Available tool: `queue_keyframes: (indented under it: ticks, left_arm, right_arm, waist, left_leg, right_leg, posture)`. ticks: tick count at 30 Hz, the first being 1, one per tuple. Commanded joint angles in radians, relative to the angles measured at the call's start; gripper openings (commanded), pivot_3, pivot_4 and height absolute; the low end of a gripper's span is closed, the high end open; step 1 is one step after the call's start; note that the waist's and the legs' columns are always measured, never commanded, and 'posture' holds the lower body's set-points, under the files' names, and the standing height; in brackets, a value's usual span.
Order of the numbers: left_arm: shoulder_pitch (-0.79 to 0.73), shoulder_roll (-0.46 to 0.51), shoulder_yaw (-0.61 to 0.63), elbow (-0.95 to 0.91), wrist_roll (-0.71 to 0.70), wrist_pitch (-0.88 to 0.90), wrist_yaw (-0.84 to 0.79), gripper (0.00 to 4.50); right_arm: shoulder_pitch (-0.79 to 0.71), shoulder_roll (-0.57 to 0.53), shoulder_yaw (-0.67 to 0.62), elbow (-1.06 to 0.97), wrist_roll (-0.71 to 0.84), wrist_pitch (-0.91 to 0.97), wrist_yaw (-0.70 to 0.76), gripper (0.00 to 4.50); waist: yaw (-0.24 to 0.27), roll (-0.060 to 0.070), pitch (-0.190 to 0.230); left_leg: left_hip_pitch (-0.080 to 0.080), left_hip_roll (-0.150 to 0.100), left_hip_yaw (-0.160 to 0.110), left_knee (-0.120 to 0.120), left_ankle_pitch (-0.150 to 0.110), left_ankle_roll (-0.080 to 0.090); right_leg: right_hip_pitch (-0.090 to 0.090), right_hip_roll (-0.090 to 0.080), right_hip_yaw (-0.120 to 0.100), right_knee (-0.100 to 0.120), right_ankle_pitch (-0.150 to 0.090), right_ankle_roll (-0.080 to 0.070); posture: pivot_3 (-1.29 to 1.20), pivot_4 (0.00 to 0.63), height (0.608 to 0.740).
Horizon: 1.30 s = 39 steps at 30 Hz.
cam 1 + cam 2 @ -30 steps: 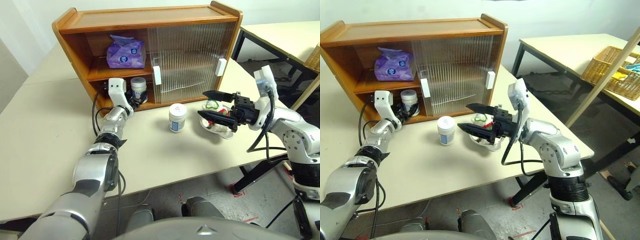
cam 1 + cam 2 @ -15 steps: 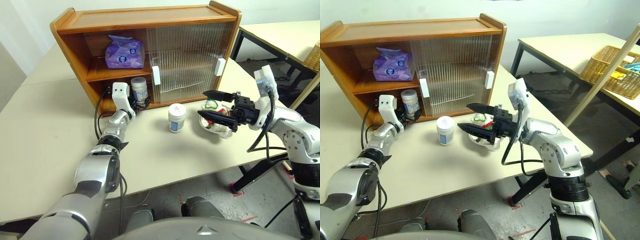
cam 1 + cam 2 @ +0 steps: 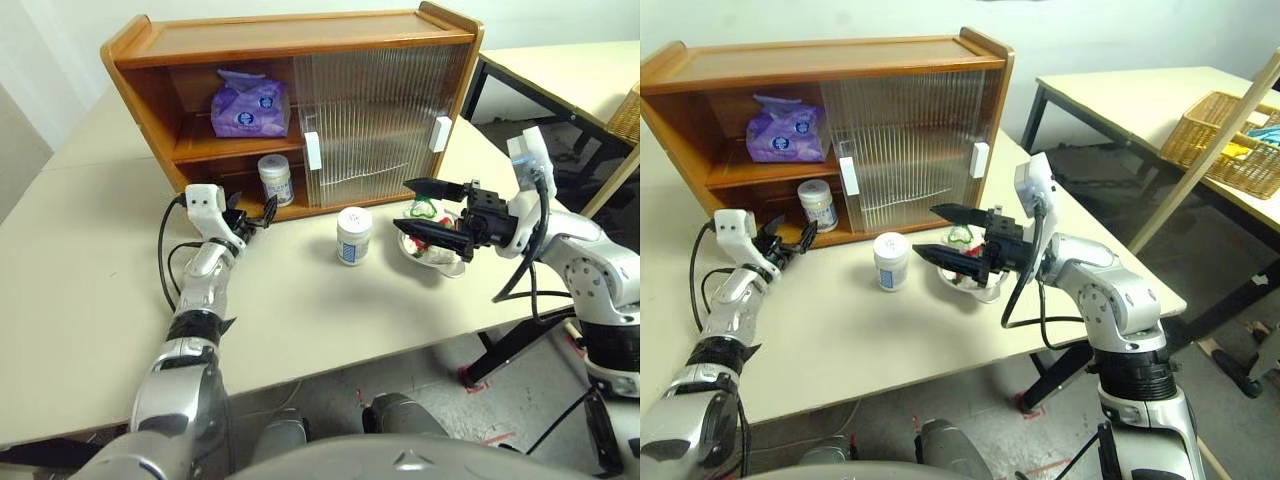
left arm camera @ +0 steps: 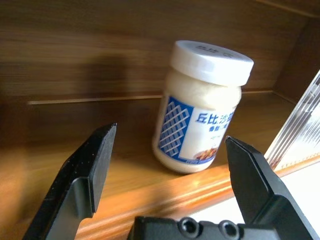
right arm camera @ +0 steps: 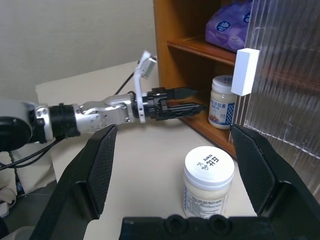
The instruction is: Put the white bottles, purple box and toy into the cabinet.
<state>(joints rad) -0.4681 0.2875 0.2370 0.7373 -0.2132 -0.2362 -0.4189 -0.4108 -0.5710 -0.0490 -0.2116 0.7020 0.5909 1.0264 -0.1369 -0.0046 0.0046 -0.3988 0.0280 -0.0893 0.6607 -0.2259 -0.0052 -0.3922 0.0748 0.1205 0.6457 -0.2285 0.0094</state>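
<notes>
One bottle (image 3: 275, 179) stands on the cabinet's (image 3: 290, 40) lower shelf; the purple box (image 3: 249, 107) lies on the upper shelf. The left gripper (image 3: 252, 216) is wide open and empty, just outside the opening. The right gripper (image 3: 432, 210) is wide open above the toy (image 3: 428, 213). Next move, as judged: grasp the second bottle (image 3: 353, 236) on the table.

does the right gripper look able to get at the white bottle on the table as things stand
Probably yes. The right gripper is open, empty and level, pointing toward the white bottle on the table, with bare table between them. The glass bowl sits below the gripper, not in the path.
</notes>
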Motion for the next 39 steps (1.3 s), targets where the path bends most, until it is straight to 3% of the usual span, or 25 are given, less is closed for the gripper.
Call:
queue_keyframes:
  ticks: [1, 6, 19, 39]
  left_arm:
    - [0.01, -0.007, 0.011, -0.037, -0.015, 0.046, 0.032, 4.48]
    - [-0.049, -0.021, 0.022, 0.036, -0.009, 0.073, 0.106, 4.48]
    - [-0.242, -0.056, -0.005, 0.301, 0.046, 0.001, 0.161, 0.03]
    - [-0.346, -0.067, -0.032, 0.454, 0.089, -0.017, 0.132, 0.03]
  right_arm:
    - [-0.016, 0.002, 0.015, 0.013, -0.006, -0.002, 0.008, 4.5]
    - [-0.019, 0.002, 0.017, 0.018, -0.009, -0.005, 0.012, 4.5]
    - [-0.003, -0.012, 0.001, 0.007, -0.007, -0.009, 0.008, 4.5]
    - [0.001, -0.009, 0.002, -0.003, -0.006, -0.011, -0.006, 4.5]
  waist:
    - [0.004, 0.0, 0.0]
    - [0.012, 0.0, 0.0]
    - [0.015, 0.0, 0.0]
    - [-0.001, 0.0, 0.0]
  left_leg:
    - [0.0, 0.0, 0.0, 0.0, 0.0, 0.0]
    - [0.0, 0.0, -0.001, 0.0, 0.0, 0.0]
    - [0.0, 0.0, -0.001, 0.001, 0.0, 0.0]
    - [0.0, -0.002, -0.001, 0.001, 0.001, 0.001]
  right_leg:
    - [0.0, 0.0, 0.0, 0.0, 0.0, 0.0]
    - [0.001, 0.0, 0.0, 0.0, 0.0, 0.0]
    - [0.001, -0.001, 0.002, 0.0, 0.001, 0.0]
    - [0.001, -0.002, 0.002, -0.001, 0.001, 0.002]
  posture:
    - [-0.15, 0.0, 0.74]
    - [-0.16, 0.0, 0.74]
    - [-0.18, 0.0, 0.74]
    - [-0.2, 0.0, 0.74]
